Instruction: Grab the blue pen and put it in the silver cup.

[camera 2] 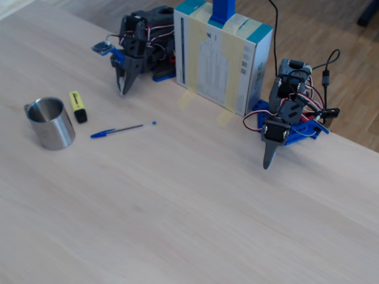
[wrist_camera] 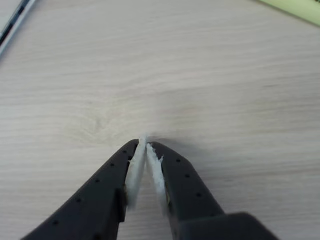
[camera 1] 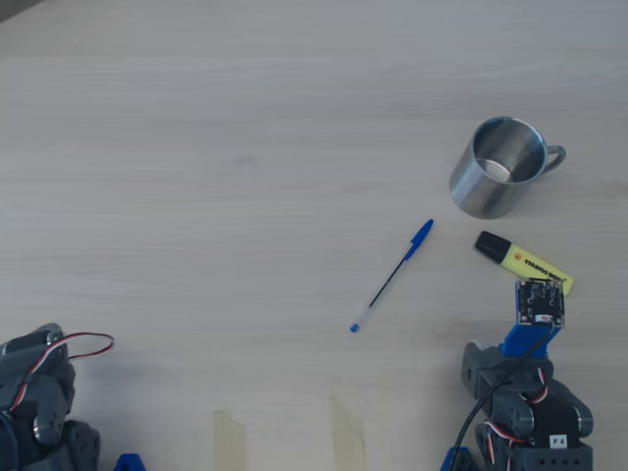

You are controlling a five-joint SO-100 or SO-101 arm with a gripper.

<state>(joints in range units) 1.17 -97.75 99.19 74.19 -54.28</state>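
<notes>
Pale wood-grain desk [camera 1: 245, 118] filling the overhead view, with two strips of tape [camera 1: 231, 440] at its bottom edge.

Far left, bottom corner of the overhead view: part of a second arm [camera 1: 39, 402] with red and white wires, idle; in the fixed view, standing at the right beside a blue-edged cardboard box [camera 2: 222, 56] near the desk's far edge.

Toward the middle: blue pen [camera 1: 392, 275] lying flat on bare desk, diagonal, capped end up and to the right, small blue plug end down and to the left. Touching nothing; well clear of the arm. In the fixed view, blue pen [camera 2: 123, 129] between the cup and the box, cap toward the cup. In the wrist view, only a sliver of it at the top left corner.

Right of the pen: silver cup [camera 1: 498, 167] upright, open mouth up, handle pointing right in the overhead view, apart from the pen's cap. Just below it, yellow highlighter [camera 1: 525, 263] with black cap, lying flat, its far end under the arm's wrist board.

Bottom right edge: working arm [camera 1: 525, 392]. Pincer [wrist_camera: 146, 145] pressed closed, white-padded tips meeting, holding nothing, low over bare desk near the highlighter, whose yellow edge shows at the top right of the wrist view.
</notes>
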